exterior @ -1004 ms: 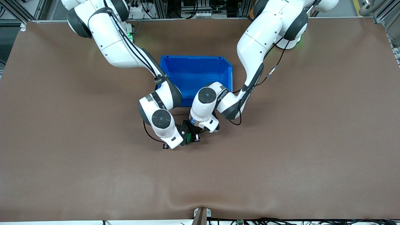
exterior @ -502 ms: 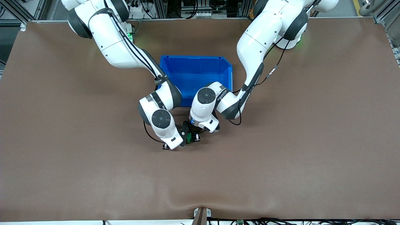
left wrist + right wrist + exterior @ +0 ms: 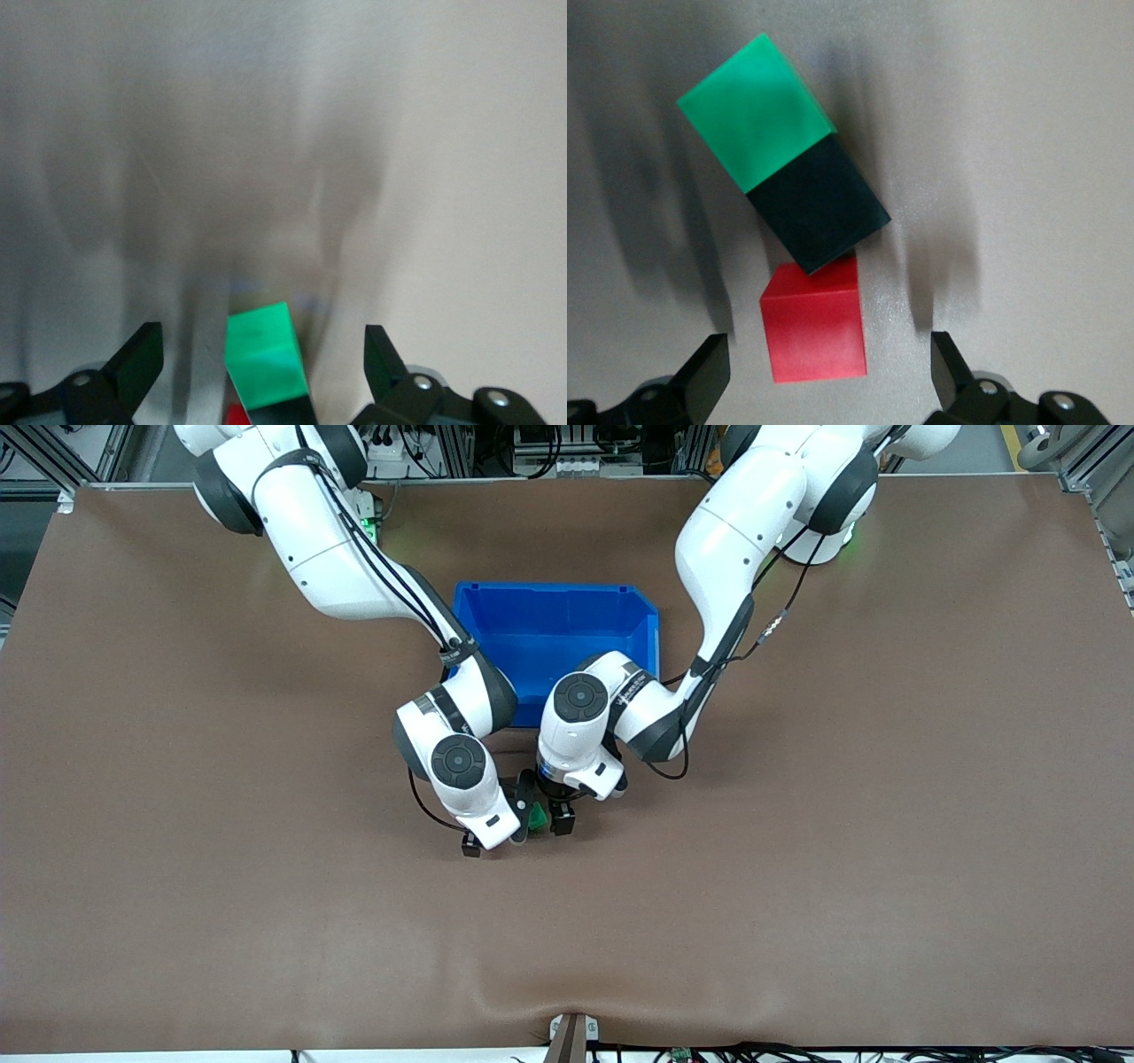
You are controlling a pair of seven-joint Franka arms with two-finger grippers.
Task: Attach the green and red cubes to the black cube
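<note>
While both claws gape, green cube (image 3: 753, 111) touching black cube (image 3: 819, 208), red cube (image 3: 815, 323) adjoining

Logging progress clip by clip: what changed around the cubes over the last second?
The left gripper opened wide and rose slightly, its fingers still pointing nearly straight down beside the green cube. In the right wrist view the green cube sits flush against the black cube, with the red cube touching it. The right gripper and blue bin stayed put.
</note>
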